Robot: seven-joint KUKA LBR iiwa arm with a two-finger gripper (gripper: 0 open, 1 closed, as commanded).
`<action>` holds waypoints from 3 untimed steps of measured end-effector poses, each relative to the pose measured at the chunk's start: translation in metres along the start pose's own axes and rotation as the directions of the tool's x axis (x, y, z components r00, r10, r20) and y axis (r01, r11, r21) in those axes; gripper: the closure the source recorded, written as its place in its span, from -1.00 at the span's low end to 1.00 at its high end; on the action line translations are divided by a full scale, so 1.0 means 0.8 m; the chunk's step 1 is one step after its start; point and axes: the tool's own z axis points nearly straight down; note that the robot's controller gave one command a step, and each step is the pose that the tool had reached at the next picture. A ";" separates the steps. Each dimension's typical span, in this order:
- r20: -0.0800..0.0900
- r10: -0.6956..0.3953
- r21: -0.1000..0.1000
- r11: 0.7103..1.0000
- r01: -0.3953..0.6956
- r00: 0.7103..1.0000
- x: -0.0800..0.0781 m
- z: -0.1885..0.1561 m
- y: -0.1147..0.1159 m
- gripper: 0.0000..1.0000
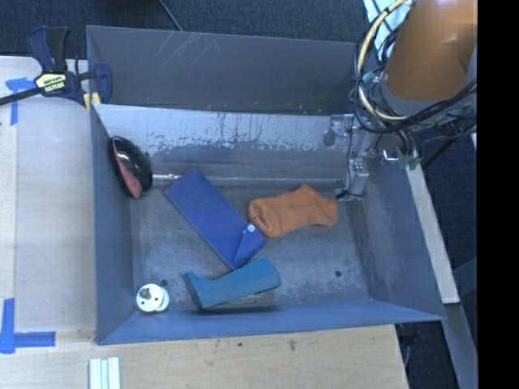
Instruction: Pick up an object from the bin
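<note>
One orange sock (292,213) just left of tool (350,191); cannot tell tool's opening or hold; centre over sock before descending.

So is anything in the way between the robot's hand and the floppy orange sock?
No, nothing visible is. The hand is just by the right end of the floppy orange cloth sock. The flat blue rectangular pad lies on its other side.

Near bin (243,71) right wall, gripper (353,186) just beside right end of orange sock (292,211); flat blue pouch (209,211) left of sock; blue block (233,286) nearer front
</note>
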 end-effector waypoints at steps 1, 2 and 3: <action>0.009 -0.001 0.001 1.000 0.001 1.000 -0.002 -0.007 0.000 -1.00; 0.012 -0.010 0.001 1.000 0.010 1.000 0.000 0.090 0.025 -1.00; 0.007 -0.050 0.000 0.999 0.050 0.999 0.010 0.102 0.061 -1.00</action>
